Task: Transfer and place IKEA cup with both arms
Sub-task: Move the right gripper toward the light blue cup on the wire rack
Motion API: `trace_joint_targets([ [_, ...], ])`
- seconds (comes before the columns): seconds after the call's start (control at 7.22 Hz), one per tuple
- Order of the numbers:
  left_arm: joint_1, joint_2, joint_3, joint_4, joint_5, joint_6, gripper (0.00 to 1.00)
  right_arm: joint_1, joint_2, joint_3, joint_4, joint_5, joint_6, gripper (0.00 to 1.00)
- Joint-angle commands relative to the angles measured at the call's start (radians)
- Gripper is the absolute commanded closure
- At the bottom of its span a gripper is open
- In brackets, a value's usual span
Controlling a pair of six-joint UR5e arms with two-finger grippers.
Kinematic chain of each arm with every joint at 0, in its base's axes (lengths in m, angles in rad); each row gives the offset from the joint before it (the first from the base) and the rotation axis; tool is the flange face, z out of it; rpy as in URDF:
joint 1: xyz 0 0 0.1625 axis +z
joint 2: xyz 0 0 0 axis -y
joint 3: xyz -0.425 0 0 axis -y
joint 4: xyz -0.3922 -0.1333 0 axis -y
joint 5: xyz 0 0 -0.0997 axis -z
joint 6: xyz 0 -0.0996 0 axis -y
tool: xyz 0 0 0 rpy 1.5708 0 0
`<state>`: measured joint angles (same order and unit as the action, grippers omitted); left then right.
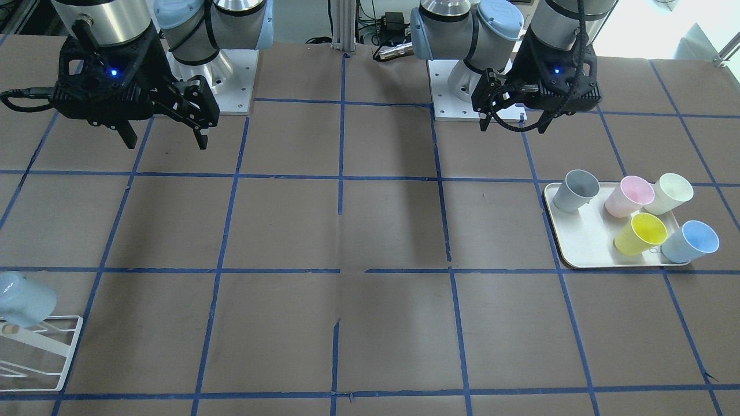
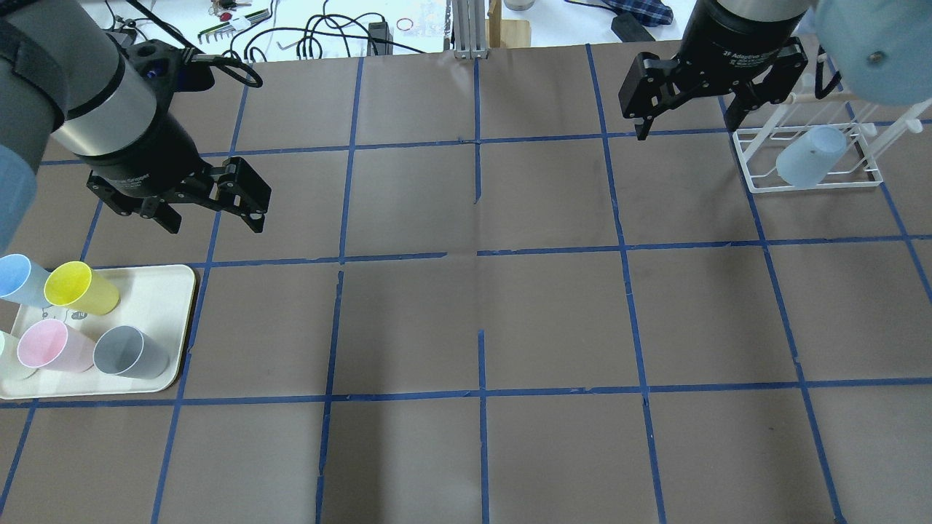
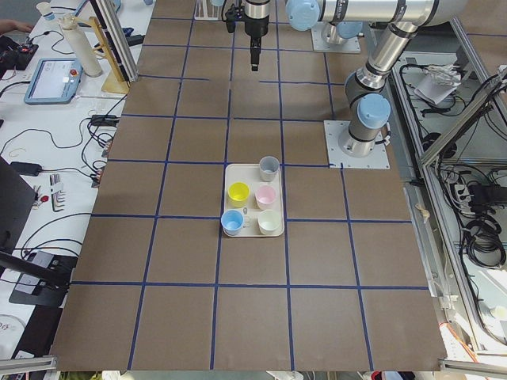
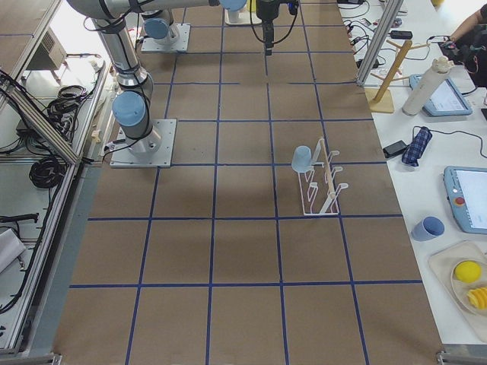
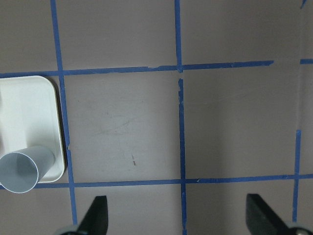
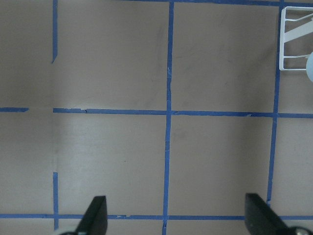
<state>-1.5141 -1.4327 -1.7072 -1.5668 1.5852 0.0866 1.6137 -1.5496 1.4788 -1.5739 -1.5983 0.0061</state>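
Note:
One pale blue IKEA cup (image 1: pixel 691 241) stands upright at a corner of the cream tray (image 1: pixel 578 242); it also shows in the overhead view (image 2: pixel 18 279). A second, identical cup (image 2: pixel 810 155) hangs tilted on the white wire rack (image 2: pixel 757 156) at the other end of the table, and shows in the front view (image 1: pixel 23 300). My left gripper (image 2: pixel 215 222) is open and empty, raised above the table just beyond the tray. My right gripper (image 2: pixel 686 125) is open and empty, raised beside the rack. Both wrist views show fingertips spread wide with nothing between them.
The tray also holds a grey cup (image 1: pixel 575 190), a pink cup (image 1: pixel 629 196), a cream cup (image 1: pixel 669 193) and a yellow cup (image 1: pixel 640 233). The grey cup (image 5: pixel 22 169) shows in the left wrist view. Brown table with blue tape grid (image 2: pixel 477 255).

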Motion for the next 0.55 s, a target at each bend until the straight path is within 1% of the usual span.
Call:
trace_joint_targets([
  [0.0,0.0,0.0,0.0,0.001,-0.001,0.001,0.0,0.0,0.0,0.0,0.002,0.0,0.0,0.0],
  [0.42,-0.001,0.001,0.0,-0.001,0.004,0.001,0.0,-0.014,0.006,-0.009,-0.011,0.0,-0.003,0.0],
])
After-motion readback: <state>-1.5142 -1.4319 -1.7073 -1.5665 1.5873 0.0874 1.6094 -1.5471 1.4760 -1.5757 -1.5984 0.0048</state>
